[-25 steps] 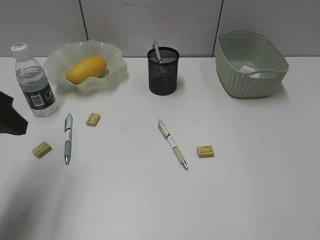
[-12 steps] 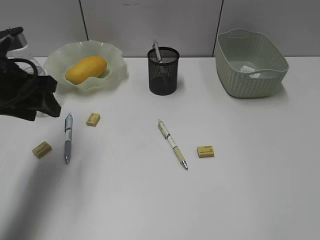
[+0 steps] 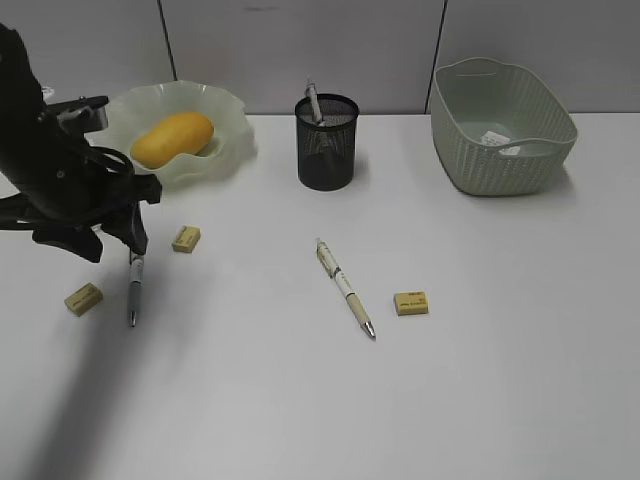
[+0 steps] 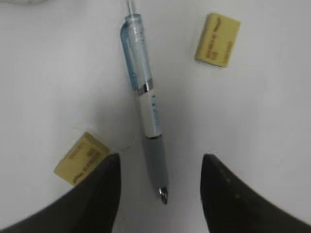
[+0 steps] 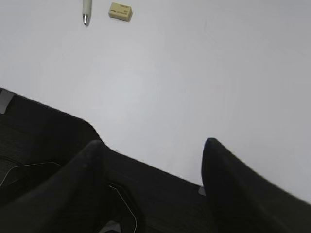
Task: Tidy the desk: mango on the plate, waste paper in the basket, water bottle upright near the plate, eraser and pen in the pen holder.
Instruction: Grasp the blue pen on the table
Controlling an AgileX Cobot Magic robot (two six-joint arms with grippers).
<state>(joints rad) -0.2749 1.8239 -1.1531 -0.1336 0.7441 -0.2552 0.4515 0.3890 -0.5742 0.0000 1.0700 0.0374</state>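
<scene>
Two pens lie loose on the desk (image 3: 480,380), and a third stands in the pen holder (image 3: 327,142), the landmark used below. The blue pen (image 3: 134,290) lies left of the holder and nearer the front edge; the beige pen (image 3: 346,288) lies in front of the holder, slightly to its right.

Three erasers are visible. One eraser (image 3: 186,238) lies left-front of the holder, just beside the blue pen. A second eraser (image 3: 84,298) lies further left, on the far side of that pen. The third eraser (image 3: 411,303) lies right-front of the holder, near the tip of the beige pen.

The plate (image 3: 226,135) sits left of the holder, with the mango (image 3: 172,138) in it. The basket (image 3: 503,125) sits right of the holder, with the waste paper (image 3: 494,137) inside. The bottle is hidden behind the left arm.

The left gripper (image 4: 160,187) hangs over the blue pen, jaws spread wide, one on each side of the grey grip end; it holds nothing. The right gripper (image 5: 153,167) is over the front edge of the desk, well away from the holder, jaws wide and holding nothing.
</scene>
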